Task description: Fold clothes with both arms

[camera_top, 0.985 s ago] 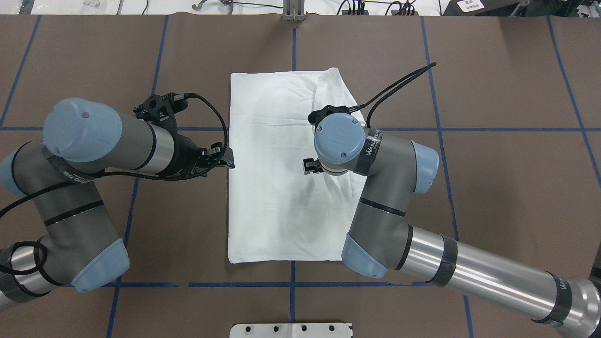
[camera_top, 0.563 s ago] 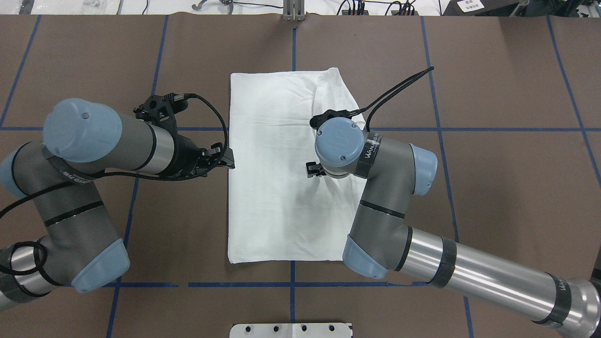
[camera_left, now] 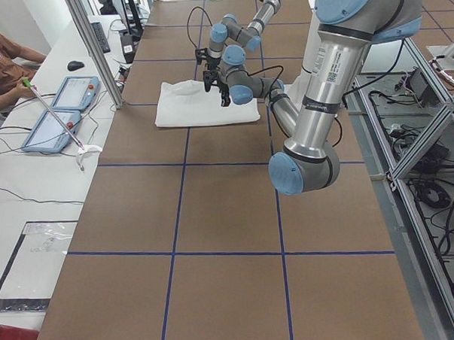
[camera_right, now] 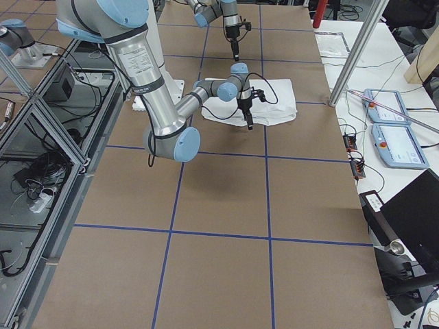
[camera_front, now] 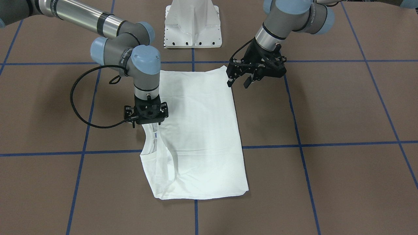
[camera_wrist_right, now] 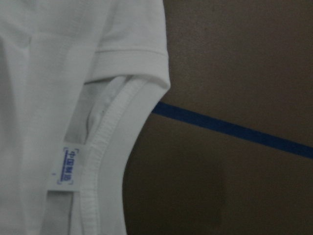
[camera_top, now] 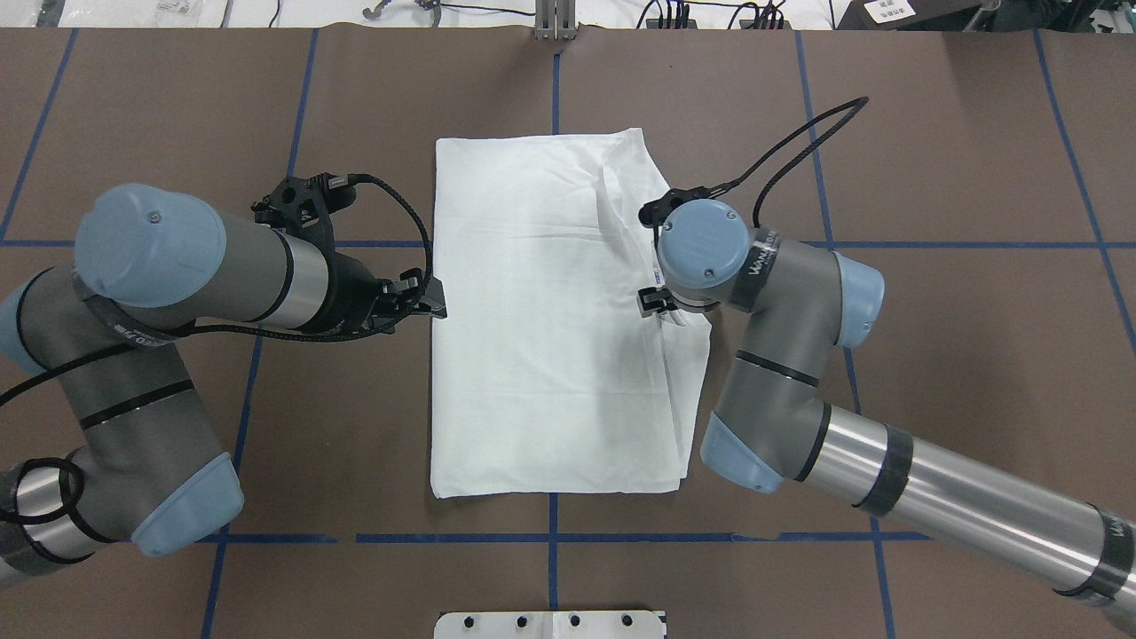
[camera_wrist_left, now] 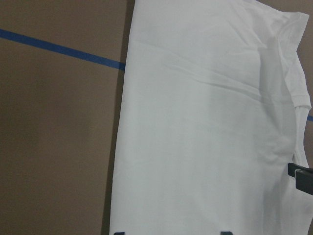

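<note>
The white shirt (camera_top: 541,337) lies folded into a rectangle mid-table. Its ribbed collar (camera_wrist_right: 110,161) and blue-white tag (camera_wrist_right: 68,166) sit at the edge on the right arm's side. My right gripper (camera_front: 146,122) points straight down onto that edge, just above the collar. Its fingers are wide open and hold no cloth. My left gripper (camera_front: 238,81) hovers open beside the opposite long edge with nothing between its fingers. In the left wrist view the shirt (camera_wrist_left: 205,137) covers the right side of the frame.
The white pedestal base (camera_front: 192,23) stands at the robot's side of the table. Blue tape lines (camera_top: 552,532) grid the brown surface. The right arm's black cable (camera_front: 78,98) loops out beside the shirt. A seated person (camera_left: 0,63) and tablets (camera_left: 58,109) are at a side desk.
My right arm has slid rightward from the shirt's middle to its collar edge, and its cable swung out. The left arm has stayed put.
</note>
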Robot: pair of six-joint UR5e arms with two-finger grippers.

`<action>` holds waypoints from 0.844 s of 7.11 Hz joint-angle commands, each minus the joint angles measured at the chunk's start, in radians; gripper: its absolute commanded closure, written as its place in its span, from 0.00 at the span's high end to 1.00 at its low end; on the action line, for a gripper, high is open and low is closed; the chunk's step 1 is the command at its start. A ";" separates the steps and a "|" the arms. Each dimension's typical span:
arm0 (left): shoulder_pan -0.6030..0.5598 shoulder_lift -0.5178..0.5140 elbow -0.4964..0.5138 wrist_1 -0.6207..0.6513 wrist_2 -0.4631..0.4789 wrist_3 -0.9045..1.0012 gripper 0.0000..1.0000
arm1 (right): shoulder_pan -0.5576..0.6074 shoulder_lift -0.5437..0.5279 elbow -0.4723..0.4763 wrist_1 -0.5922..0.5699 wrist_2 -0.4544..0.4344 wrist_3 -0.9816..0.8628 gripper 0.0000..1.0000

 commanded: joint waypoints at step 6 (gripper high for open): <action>0.000 0.002 -0.032 0.033 0.000 0.000 0.72 | 0.002 0.105 0.019 -0.028 0.027 0.255 1.00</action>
